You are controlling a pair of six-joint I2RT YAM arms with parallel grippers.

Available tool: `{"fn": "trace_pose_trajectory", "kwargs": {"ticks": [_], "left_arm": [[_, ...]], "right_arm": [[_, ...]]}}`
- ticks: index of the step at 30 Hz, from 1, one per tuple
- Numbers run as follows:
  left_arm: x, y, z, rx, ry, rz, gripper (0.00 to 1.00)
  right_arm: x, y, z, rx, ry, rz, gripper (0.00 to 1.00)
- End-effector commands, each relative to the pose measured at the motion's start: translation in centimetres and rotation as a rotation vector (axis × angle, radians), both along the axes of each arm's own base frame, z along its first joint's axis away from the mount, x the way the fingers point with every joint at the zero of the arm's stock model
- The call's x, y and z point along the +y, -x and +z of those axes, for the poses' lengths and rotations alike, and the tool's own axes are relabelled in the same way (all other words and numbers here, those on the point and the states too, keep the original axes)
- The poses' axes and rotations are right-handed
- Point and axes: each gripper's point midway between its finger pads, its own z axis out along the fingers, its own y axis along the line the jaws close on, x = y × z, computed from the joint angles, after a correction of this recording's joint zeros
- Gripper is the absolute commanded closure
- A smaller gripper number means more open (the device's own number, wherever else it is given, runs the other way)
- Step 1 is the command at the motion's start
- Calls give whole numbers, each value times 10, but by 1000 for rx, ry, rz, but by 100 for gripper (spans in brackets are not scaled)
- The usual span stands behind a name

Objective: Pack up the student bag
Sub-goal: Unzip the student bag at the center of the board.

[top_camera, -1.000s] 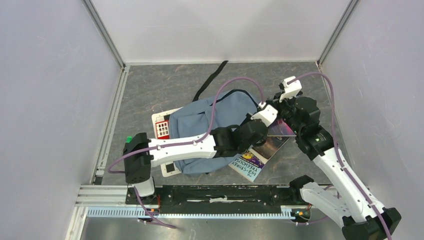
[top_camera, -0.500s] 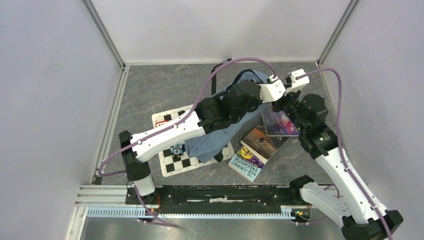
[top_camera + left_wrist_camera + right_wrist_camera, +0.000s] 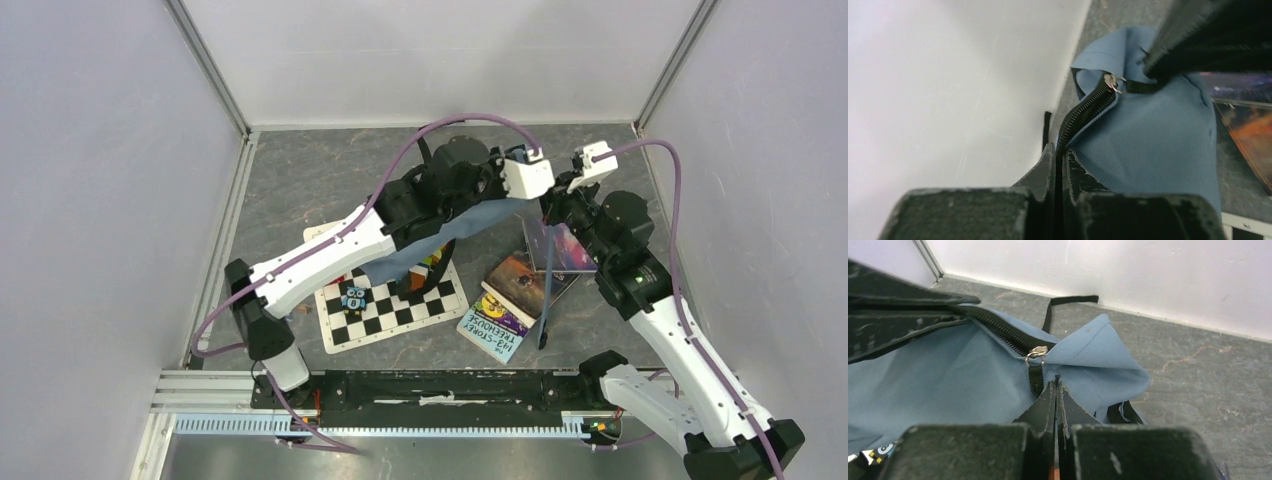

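White arms (image 3: 330,262), black joints (image 3: 460,168), purple cables (image 3: 470,117)

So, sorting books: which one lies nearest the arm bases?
The teal-bordered Treehouse book, frontmost; the dark orange book and purple book lie farther back.

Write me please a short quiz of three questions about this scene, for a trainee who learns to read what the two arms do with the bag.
1. True or false: the right gripper stands open, clear of the student bag.
2. What does the left gripper pinch? A: a pencil case. B: the bag's edge at the black zip. C: nothing.
3. Fill in: on the table below the left arm lies a ______ with an owl figure on it.

Key
1. False: it is shut on the zip pull.
2. B.
3. chessboard.
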Motion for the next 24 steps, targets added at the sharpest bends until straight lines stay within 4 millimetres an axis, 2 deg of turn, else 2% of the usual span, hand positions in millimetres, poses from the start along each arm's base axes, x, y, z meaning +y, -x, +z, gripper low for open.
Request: {"fn": "trace_pose_trajectory", "kwargs": {"ticks": [1, 4, 9, 15, 17, 20, 24], "left_arm": [[22, 26, 46, -60, 224, -44, 98], [37, 46, 6, 13, 245, -37, 98], [65, 72, -30, 130, 308, -21, 98], [77, 102, -79, 327, 302, -35, 98], [81, 110, -92, 380, 289, -31, 98], [83, 123, -108, 455, 279, -50, 98], [83, 138, -121, 533, 278, -83, 98]], "right_arm": [[-1, 3, -34, 74, -6, -9, 100], [-8, -1, -46, 81, -18, -61, 100], [-20, -11, -54, 89, -9, -148, 100], [-19, -17, -68, 107, 11, -155, 100], [-19, -17, -79, 128, 24, -154, 100], [-22, -20, -84, 117, 28, -172, 100], [-28, -22, -99, 137, 59, -204, 100]]}}
